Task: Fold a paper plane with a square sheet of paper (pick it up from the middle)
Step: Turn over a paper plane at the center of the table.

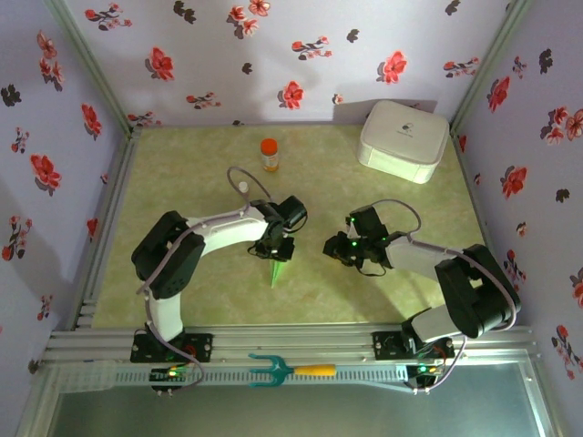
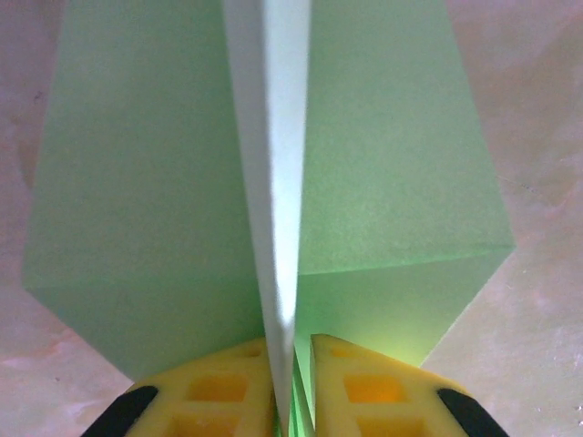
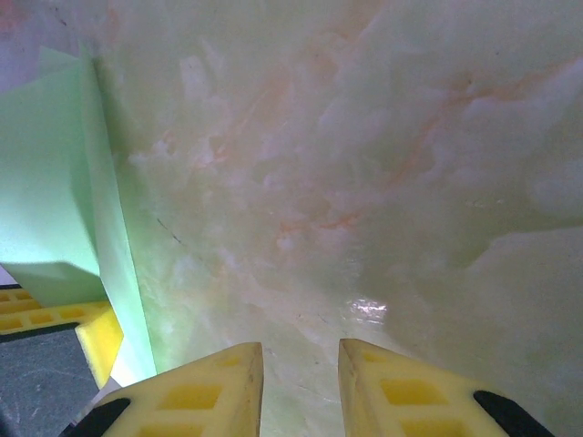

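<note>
Pale green creased paper plane (image 1: 276, 270) sits on the marbled bench (image 3: 383, 164), its ridge between my left tool's (image 2: 291, 350) nearly closed jaws. I cannot tell whether they pinch it. If they are loose, it may slip and flop. Right tool (image 3: 301, 355) hovers slightly spread, empty.

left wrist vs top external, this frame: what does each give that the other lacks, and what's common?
Left wrist: a close-up of the paper plane, with its centre ridge standing between the yellow jaws of the left gripper and the wings spread to either side.

Top external: the wider layout, with an orange bottle, a white box in the far right corner, a teal fork tool at the near edge, and the right gripper beside the paper plane but apart from it.

Both: the green paper plane at the left gripper, on the marbled table.
</note>
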`<action>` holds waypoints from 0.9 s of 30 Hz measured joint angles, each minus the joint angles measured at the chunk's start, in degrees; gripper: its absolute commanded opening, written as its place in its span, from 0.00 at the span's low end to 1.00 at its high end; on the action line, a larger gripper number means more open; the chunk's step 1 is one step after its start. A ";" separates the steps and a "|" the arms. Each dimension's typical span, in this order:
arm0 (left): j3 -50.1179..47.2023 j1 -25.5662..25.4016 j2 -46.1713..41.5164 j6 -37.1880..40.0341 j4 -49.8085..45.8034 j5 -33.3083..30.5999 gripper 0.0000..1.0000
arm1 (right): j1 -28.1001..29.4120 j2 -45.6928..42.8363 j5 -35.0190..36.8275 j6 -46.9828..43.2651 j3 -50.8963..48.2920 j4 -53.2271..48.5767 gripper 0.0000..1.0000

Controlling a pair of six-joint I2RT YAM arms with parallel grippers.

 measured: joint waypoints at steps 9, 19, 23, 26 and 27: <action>-0.09 0.00 1.05 -1.05 1.29 0.00 0.19 | 0.15 0.26 -0.02 0.02 0.00 0.22 0.29; -0.66 -0.15 1.22 -2.14 1.99 -0.20 0.23 | 0.26 0.37 -0.02 0.26 0.00 0.37 0.29; -0.70 -0.50 1.22 -2.82 2.36 -0.68 0.25 | 0.26 0.68 -0.04 0.31 0.00 0.35 0.29; -1.31 -0.66 0.90 -3.37 3.04 -1.18 0.28 | 0.26 0.68 -0.22 0.37 0.00 0.39 0.29; -1.70 -0.66 0.57 -3.72 3.43 -1.44 0.28 | 0.26 0.68 -0.26 0.39 0.00 0.42 0.29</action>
